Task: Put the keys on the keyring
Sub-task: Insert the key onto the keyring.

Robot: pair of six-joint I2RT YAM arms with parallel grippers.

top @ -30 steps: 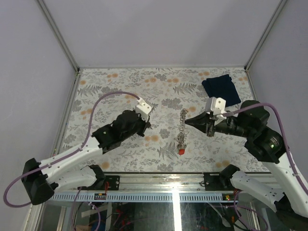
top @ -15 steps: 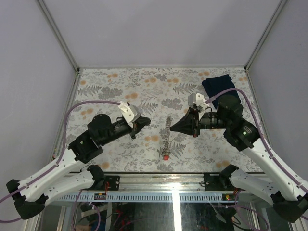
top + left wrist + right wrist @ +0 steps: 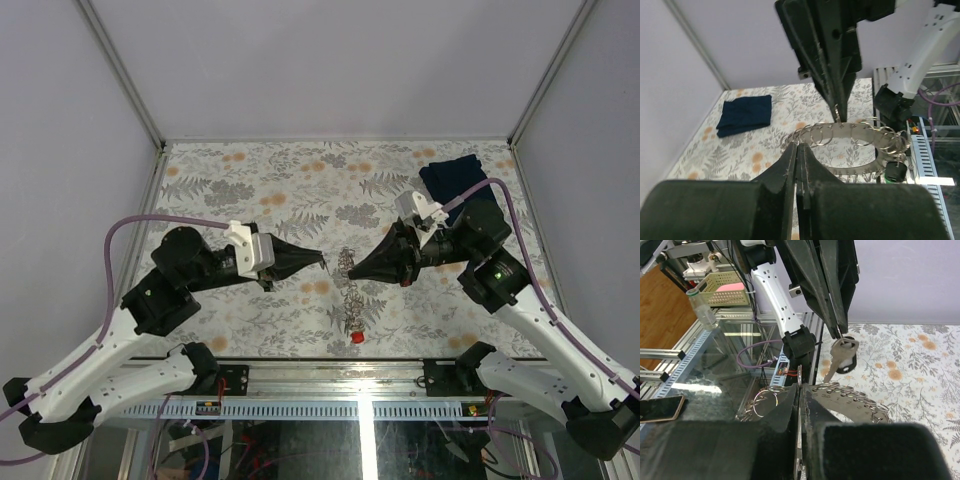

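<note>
Judging from how things lie, the task is in its middle step: one key is taken up and the ring is held up, but the threading is not yet done. Nearest to the arm bases is the red tag (image 3: 357, 338), at the near end of the keyring (image 3: 349, 290). The keyring is a long silvery band with many small loops along it, and it is held out level. At its far end the right gripper (image 3: 353, 272) has its fingers pressed together on the band. Just left of the keyring, the left gripper (image 3: 318, 262) is pinching one key (image 3: 841, 356) by the head. This key looks silvery, its blade hangs down, and it is near the band but apart from it. What is left is to bring the key's hole onto a loop. Whether other keys already sit on the band I cannot tell. Well behind the keyring, to the right, lies a folded dark blue cloth (image 3: 460, 185).
</note>
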